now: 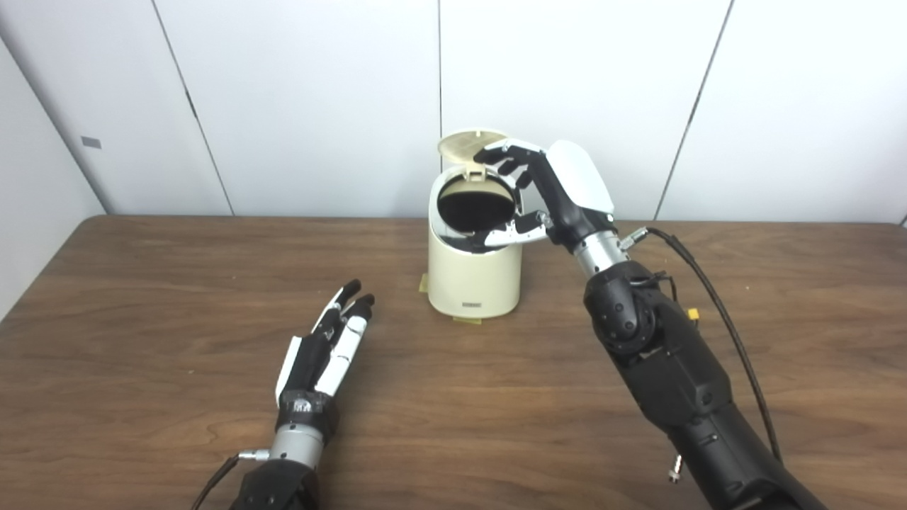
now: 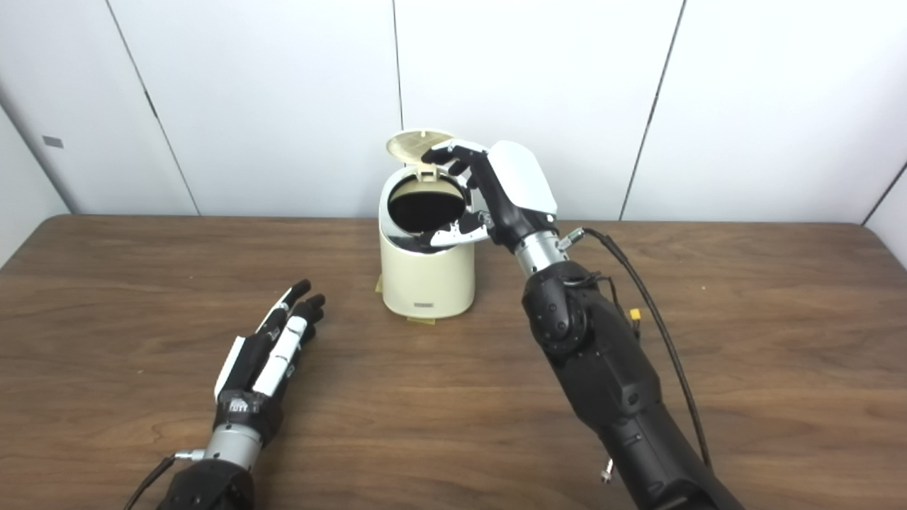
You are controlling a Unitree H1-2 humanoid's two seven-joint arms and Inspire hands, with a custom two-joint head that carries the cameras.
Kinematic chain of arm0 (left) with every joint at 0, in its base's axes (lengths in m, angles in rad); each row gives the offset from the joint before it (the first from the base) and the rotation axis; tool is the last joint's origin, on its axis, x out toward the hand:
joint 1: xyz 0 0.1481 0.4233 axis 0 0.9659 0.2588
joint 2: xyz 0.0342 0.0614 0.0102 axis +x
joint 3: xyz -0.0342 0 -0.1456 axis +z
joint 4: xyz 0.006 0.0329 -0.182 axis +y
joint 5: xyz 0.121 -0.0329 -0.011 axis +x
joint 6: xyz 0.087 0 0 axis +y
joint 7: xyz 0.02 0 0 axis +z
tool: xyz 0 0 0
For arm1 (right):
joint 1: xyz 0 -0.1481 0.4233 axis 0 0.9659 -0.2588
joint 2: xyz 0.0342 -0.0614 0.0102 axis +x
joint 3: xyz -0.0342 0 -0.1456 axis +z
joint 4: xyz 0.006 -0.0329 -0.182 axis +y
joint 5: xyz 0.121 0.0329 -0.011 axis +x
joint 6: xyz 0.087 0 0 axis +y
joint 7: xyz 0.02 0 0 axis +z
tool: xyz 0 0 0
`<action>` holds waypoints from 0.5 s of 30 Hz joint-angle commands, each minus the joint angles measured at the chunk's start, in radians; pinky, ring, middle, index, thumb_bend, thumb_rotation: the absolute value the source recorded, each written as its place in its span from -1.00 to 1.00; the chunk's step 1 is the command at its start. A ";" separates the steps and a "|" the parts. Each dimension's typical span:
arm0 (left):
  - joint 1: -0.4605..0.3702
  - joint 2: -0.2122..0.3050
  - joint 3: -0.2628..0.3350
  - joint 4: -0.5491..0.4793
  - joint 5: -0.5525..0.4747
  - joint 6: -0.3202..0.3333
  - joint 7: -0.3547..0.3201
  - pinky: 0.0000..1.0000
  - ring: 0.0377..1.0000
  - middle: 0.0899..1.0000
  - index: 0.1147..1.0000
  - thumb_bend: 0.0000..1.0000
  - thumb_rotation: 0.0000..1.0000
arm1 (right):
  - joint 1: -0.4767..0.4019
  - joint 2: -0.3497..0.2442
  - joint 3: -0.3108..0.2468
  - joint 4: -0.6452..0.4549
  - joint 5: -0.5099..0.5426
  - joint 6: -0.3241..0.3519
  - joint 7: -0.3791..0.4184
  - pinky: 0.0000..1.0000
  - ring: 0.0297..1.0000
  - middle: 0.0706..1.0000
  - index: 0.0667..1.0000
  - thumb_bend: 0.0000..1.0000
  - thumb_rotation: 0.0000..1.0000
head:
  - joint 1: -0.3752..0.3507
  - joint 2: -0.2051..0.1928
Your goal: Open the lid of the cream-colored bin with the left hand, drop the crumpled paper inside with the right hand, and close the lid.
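Nearest, the left hand (image 1: pixel 322 354) is raised above the table (image 1: pixel 142 319), fingers straight and close together, holding nothing. Farther back, the cream-colored bin (image 1: pixel 473 273) stands with its lid (image 1: pixel 471 143) raised. The right hand (image 1: pixel 545 195) hovers beside its dark mouth, fingers spread and empty.

Both views look down and forward from the robot's head across the table (image 1: pixel 142 297) toward a white panelled wall (image 1: pixel 319 92). The 2 cameras sit side by side, so they share nearly the whole scene: the cream-colored bin (image 1: pixel 475 280), the left hand (image 1: pixel 322 350) and the right hand (image 1: pixel 549 195). The bin stands left of centre in the right eye view and near centre in the left. Both arms enter from the bottom edge, close to the lenses.
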 commanded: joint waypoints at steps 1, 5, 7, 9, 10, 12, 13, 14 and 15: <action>-0.029 -0.006 -0.006 -0.018 0.004 -0.039 0.000 0.94 0.85 0.77 0.93 0.15 0.33 | -0.029 -0.015 -0.017 -0.044 0.008 -0.008 -0.002 0.10 0.29 0.39 0.32 0.96 -0.75 | 0.001 0.000; -0.033 -0.008 -0.004 -0.012 0.001 -0.039 0.002 0.95 0.84 0.76 0.93 0.19 0.31 | -0.015 -0.024 -0.034 -0.088 -0.017 0.005 -0.021 0.00 0.20 0.32 0.33 0.88 -0.71 | 0.001 -0.001; -0.034 -0.008 -0.003 -0.011 -0.002 -0.041 0.000 0.95 0.84 0.76 0.93 0.18 0.31 | 0.002 -0.027 -0.051 -0.122 -0.025 0.013 -0.033 -0.06 0.13 0.25 0.31 0.84 -0.71 | 0.000 -0.003; -0.035 -0.006 -0.003 -0.007 -0.001 -0.045 -0.001 0.95 0.84 0.77 0.93 0.16 0.31 | 0.019 -0.028 -0.069 -0.147 -0.024 0.010 -0.048 -0.14 0.03 0.16 0.26 0.79 -0.74 | -0.001 -0.005; -0.036 -0.006 -0.003 -0.005 0.000 -0.047 -0.001 0.96 0.85 0.77 0.93 0.15 0.31 | 0.028 -0.028 -0.078 -0.156 -0.021 0.006 -0.058 -0.17 -0.02 0.09 0.20 0.75 -0.81 | -0.002 -0.006; -0.038 -0.006 -0.001 -0.001 -0.001 -0.047 0.000 0.96 0.85 0.77 0.92 0.14 0.32 | 0.046 -0.022 -0.098 -0.174 -0.016 0.005 -0.080 -0.21 -0.09 0.01 0.12 0.70 -0.90 | -0.004 -0.007; -0.039 -0.006 0.000 0.002 -0.004 -0.049 -0.001 0.96 0.84 0.76 0.92 0.15 0.31 | 0.062 -0.016 -0.113 -0.190 -0.012 0.002 -0.100 -0.27 -0.22 -0.09 0.01 0.11 -0.99 | -0.005 -0.010; -0.040 -0.005 -0.001 0.004 -0.003 -0.051 -0.002 0.96 0.85 0.77 0.92 0.16 0.31 | 0.076 -0.012 -0.125 -0.203 -0.007 -0.004 -0.117 -0.30 -0.26 -0.08 -0.02 0.06 -1.00 | -0.005 -0.012; -0.040 -0.004 -0.001 0.006 -0.002 -0.052 -0.003 0.95 0.86 0.78 0.92 0.16 0.32 | 0.084 -0.010 -0.133 -0.209 -0.005 -0.010 -0.128 -0.32 -0.28 -0.07 -0.03 0.04 -1.00 | -0.005 -0.012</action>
